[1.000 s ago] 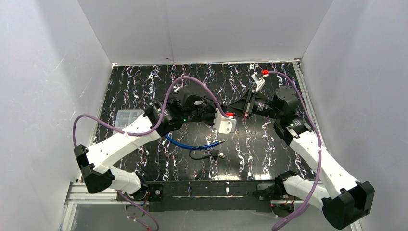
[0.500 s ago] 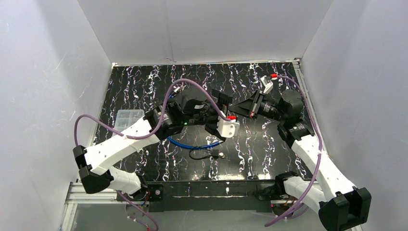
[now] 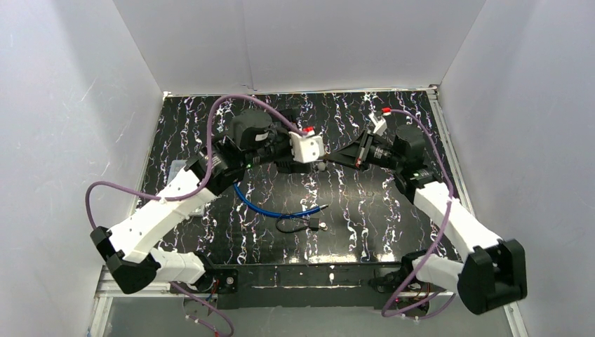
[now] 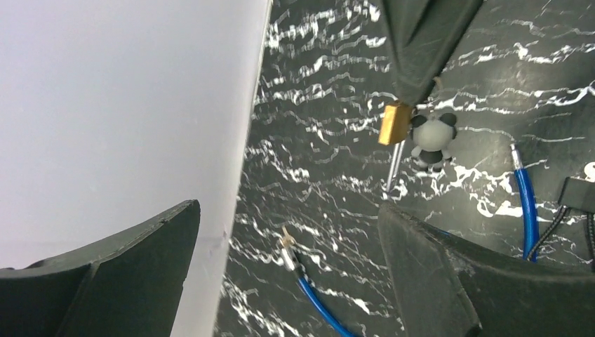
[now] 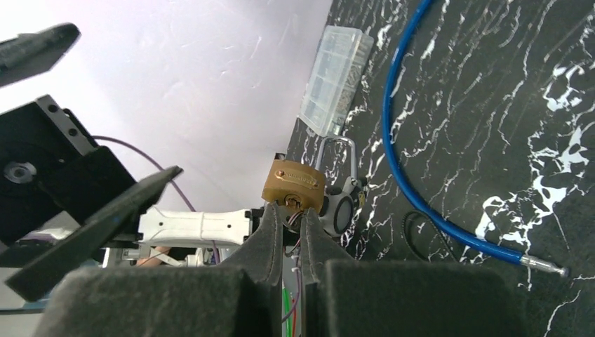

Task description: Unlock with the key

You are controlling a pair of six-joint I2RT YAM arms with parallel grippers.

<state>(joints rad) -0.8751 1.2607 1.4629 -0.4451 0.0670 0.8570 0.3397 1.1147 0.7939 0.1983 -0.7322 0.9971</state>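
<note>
Padlock (image 5: 293,184) hangs off R hand (image 5: 293,209), L hand (image 4: 288,210) spread nearby.

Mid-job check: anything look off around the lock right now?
Yes. The brass padlock hangs in mid-air, pinched only at its keyhole end by the shut right gripper, panda charm dangling beside it; the left gripper is wide open, holding nothing.

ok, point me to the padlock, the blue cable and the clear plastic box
padlock (image 5: 293,184), right wrist view, brass body
blue cable (image 5: 385,133), right wrist view, middle of its curve
clear plastic box (image 5: 335,77), right wrist view, top face
</note>
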